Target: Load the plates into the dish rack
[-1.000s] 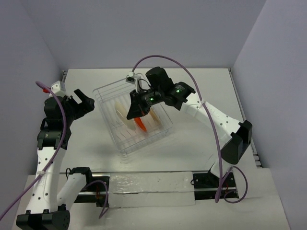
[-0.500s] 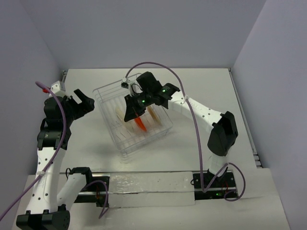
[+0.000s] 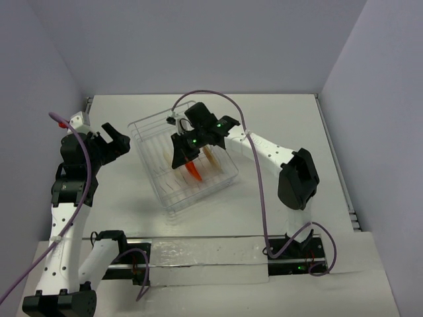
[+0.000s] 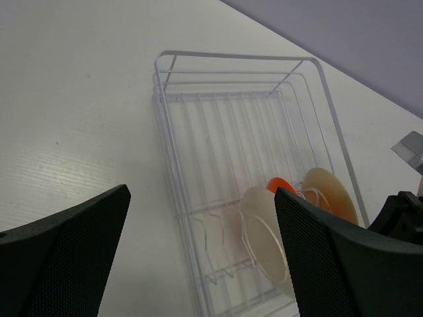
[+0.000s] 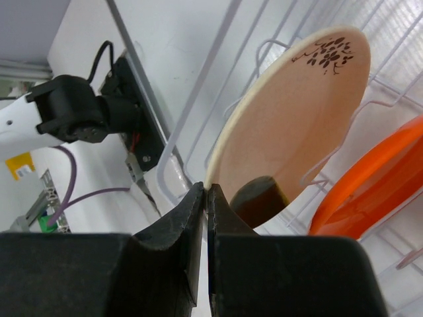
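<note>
The wire dish rack sits mid-table, angled; it also shows in the left wrist view. My right gripper reaches down into it. In the right wrist view the right gripper is shut on the rim of a beige plate with dark specks, held upright among the slot wires. The orange-red plate stands right beside it and shows from above. The left wrist view shows a cream plate, the orange plate and another beige plate upright in the rack. My left gripper is open and empty, left of the rack.
The right arm's purple cable arcs over the rack's far side. A rail with the arm bases runs along the near edge. Grey walls close the table at the back and both sides.
My right gripper has shifted a little left and deeper into the rack with the beige plate, the arm stretching further. The left arm has not moved.
</note>
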`<action>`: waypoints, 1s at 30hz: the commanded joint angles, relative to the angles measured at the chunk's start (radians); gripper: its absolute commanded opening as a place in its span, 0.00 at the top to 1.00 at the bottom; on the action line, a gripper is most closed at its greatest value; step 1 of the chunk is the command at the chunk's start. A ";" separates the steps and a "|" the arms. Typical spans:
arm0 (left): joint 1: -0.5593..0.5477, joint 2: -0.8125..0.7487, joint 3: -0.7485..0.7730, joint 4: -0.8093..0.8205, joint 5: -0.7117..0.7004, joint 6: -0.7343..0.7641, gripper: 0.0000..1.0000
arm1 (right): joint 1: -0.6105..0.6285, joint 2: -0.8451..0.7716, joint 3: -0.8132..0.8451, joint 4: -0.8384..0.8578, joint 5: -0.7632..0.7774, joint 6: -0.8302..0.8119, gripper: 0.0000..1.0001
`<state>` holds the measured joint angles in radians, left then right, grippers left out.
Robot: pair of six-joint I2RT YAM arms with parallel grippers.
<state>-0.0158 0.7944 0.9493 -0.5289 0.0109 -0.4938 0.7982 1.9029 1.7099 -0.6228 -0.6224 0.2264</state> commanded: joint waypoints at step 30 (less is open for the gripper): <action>0.010 -0.002 0.008 0.013 -0.005 -0.009 0.01 | -0.151 -0.532 -0.171 0.046 0.549 0.159 0.24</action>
<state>-0.0158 0.7952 0.9493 -0.5289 0.0109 -0.4938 0.7598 1.5447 1.6798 -0.5893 -0.3236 0.2581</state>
